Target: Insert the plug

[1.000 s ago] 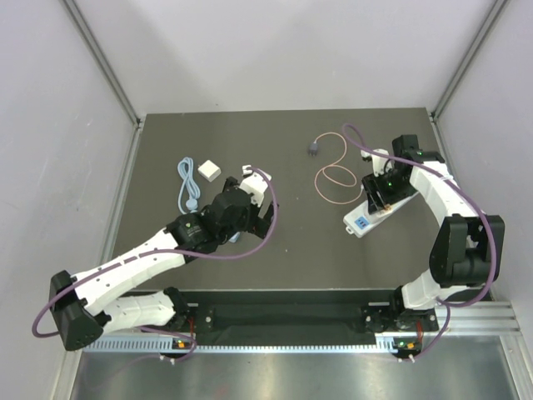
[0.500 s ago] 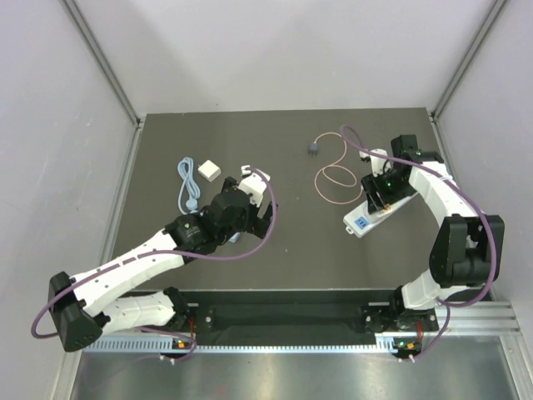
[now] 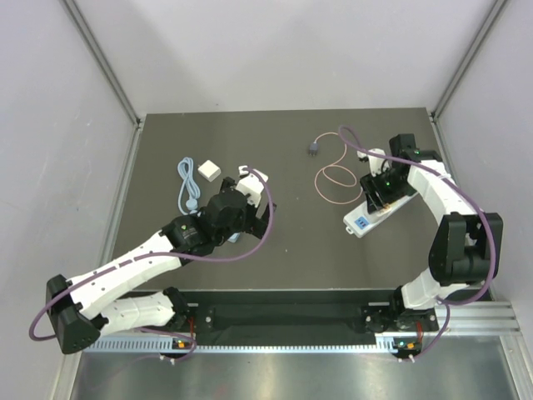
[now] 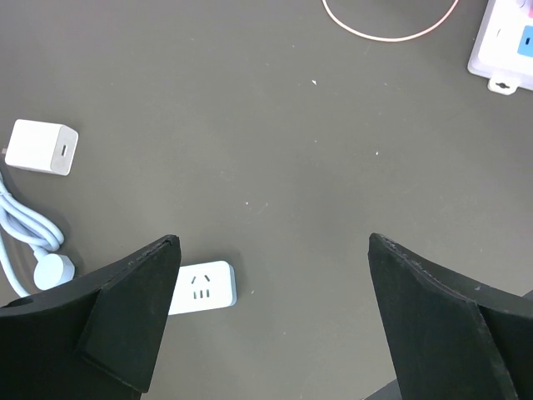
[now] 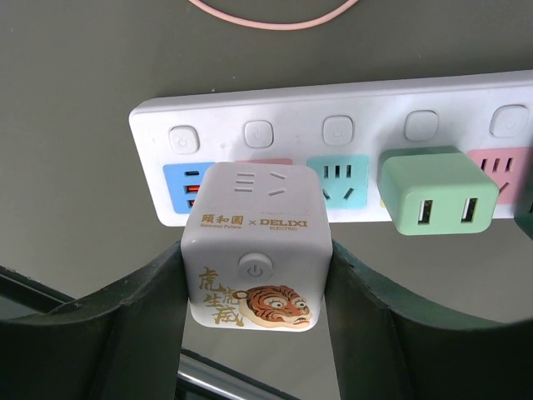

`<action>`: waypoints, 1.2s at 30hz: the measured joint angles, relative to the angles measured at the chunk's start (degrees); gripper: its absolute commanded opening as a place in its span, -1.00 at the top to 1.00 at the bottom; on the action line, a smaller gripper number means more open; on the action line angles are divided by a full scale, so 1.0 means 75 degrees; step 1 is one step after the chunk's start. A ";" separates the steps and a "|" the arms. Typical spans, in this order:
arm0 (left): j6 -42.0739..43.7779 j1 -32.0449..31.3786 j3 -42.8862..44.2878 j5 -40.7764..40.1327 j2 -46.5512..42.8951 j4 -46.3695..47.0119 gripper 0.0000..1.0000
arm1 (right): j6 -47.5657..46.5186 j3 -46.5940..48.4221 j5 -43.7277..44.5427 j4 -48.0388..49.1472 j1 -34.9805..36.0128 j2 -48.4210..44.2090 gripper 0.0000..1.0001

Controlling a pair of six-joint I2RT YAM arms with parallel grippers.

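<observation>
Plug is lying flat on the table, far side, a little right of centre, well apart from both grippers. Its grey head is sitting slantwise. The long axis is running from near-left to far-right. The pink cable is leaving from the far-right end, so the nose is pointing near-left. The prongs are too small to make out. The cable is arcing toward the right arm, then curling back into a loop that is lying between the plug and the strip.

Right gripper is hanging over the strip, fingers pinching a cube socket with a tiger print by its two sides. The cube is covering the strip's second outlet from the left in the wrist view. I cannot tell whether it is seated there. A green adapter is sitting in the strip further along.

Left gripper is hovering above bare table left of centre. Its jaws are spread wide and holding nothing. Just below its left finger a white socket is lying face up. A blue cable is bunching beside it, and a white charger is resting a little further off.
</observation>
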 measured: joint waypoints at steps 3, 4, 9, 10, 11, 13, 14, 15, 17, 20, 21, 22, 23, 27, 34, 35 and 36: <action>0.0000 0.0000 0.0000 0.0009 -0.0070 0.0006 -0.97 | -0.0029 0.0026 0.0044 -0.0015 0.0052 0.0017 1.00; 0.0000 0.0000 0.0000 0.0020 -0.0099 0.0006 -0.97 | -0.0067 0.0026 0.0076 -0.0015 0.0087 0.0015 1.00; 0.0000 0.0000 0.0000 0.0055 -0.0149 0.0012 -0.97 | -0.0160 0.0041 0.0198 0.0017 0.0198 0.0038 1.00; 0.0000 0.0000 0.0000 0.0067 -0.0149 0.0009 -0.98 | -0.0175 0.0041 0.0204 0.0020 0.0198 0.0038 1.00; 0.0000 0.0000 0.0000 0.0082 -0.0149 0.0009 -0.98 | -0.0184 0.0041 0.0210 0.0026 0.0198 0.0038 1.00; -0.0003 0.0000 0.0000 0.0090 -0.0149 0.0009 -0.97 | -0.0207 0.0035 0.0210 0.0061 0.0198 0.0038 1.00; 0.0000 0.0000 0.0000 0.0108 -0.0149 0.0009 -0.97 | -0.0213 0.0032 0.0210 0.0073 0.0198 0.0038 1.00; 0.0000 0.0000 0.0000 0.0122 -0.0149 0.0009 -0.97 | -0.0221 0.0029 0.0210 0.0085 0.0198 0.0038 1.00; 0.0000 0.0000 0.0000 0.0140 -0.0149 0.0009 -0.97 | -0.0254 0.0017 0.0198 0.0111 0.0198 0.0038 1.00; -0.0003 0.0000 0.0000 0.0140 -0.0149 0.0012 -0.97 | -0.0289 -0.0029 0.0198 0.0187 0.0195 0.0038 1.00; 0.0000 0.0000 0.0000 0.0137 -0.0149 0.0009 -0.97 | -0.0321 -0.0055 0.0204 0.0236 0.0195 0.0038 1.00; 0.0000 0.0000 0.0000 0.0140 -0.0149 0.0012 -0.97 | -0.0332 -0.0102 0.0213 0.0315 0.0189 0.0038 1.00; 0.0000 0.0000 0.0000 0.0137 -0.0149 0.0009 -0.97 | -0.0332 -0.0122 0.0204 0.0358 0.0178 0.0032 1.00; 0.0000 0.0000 0.0000 0.0146 -0.0149 0.0009 -0.97 | -0.0338 -0.0181 0.0172 0.0469 0.0172 -0.0012 1.00; 0.0000 0.0000 0.0000 0.0172 -0.0149 0.0012 -0.98 | -0.0300 -0.0629 0.0079 0.0956 0.0125 -0.0344 1.00; 0.0000 0.0000 0.0000 0.0169 -0.0149 0.0012 -0.98 | -0.0277 -0.0766 0.0076 0.1087 0.0122 -0.0460 1.00; 0.0000 0.0000 0.0000 0.0175 -0.0149 0.0009 -0.97 | -0.0251 -0.0924 0.0070 0.1250 0.0114 -0.0583 1.00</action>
